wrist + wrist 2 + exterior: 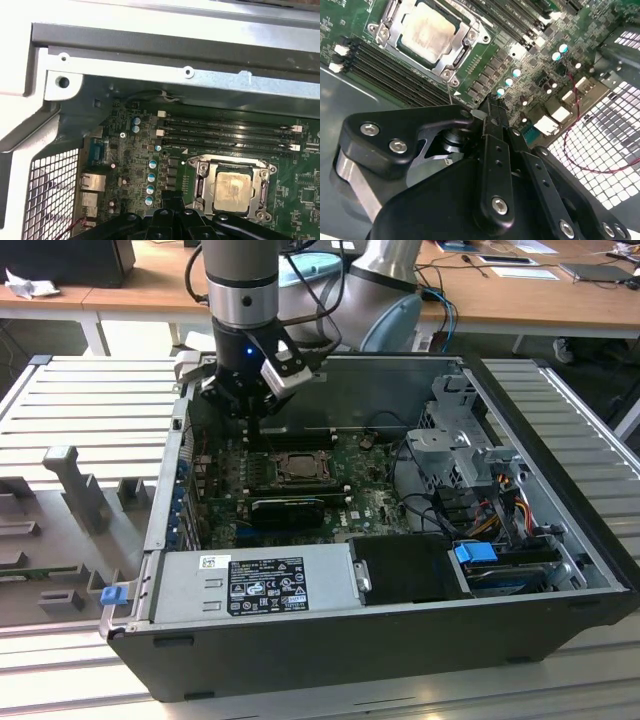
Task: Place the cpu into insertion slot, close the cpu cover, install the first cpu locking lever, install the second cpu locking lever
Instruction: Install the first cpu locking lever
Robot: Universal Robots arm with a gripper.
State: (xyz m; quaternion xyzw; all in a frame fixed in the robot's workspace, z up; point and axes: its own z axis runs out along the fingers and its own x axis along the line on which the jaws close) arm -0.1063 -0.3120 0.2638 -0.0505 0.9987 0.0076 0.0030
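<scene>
Silvery-grey metal is showing at the middle of the insertion slot (420, 64): the cpu (427, 32) is lying flat inside it, and the cpu cover (395, 35) is sitting down around it as a frame, with the chip's top looking out through the window. In my judgement the cpu is light and stiff but fragile. Its smooth top is giving little grip, so it is best held by two opposite side edges, never by the underside. The cover is looking like thin, springy sheet metal that is better pushed on its flat rim.

The fingers (495, 150) are hanging just beside the insertion slot, towards the mesh end of the case. They are pressed together at the tips and are carrying nothing.

Long black memory slots (225, 132) are running just beside the insertion slot, between it and the grey case wall (150, 45). A row of small capacitors (151, 177) is standing near the slot, close to the fingertips, and I judge that these could be knocked. In the exterior view a black expansion card (290, 508) is lying near the slot, and the drive cage (460, 440) is standing well apart from it.
</scene>
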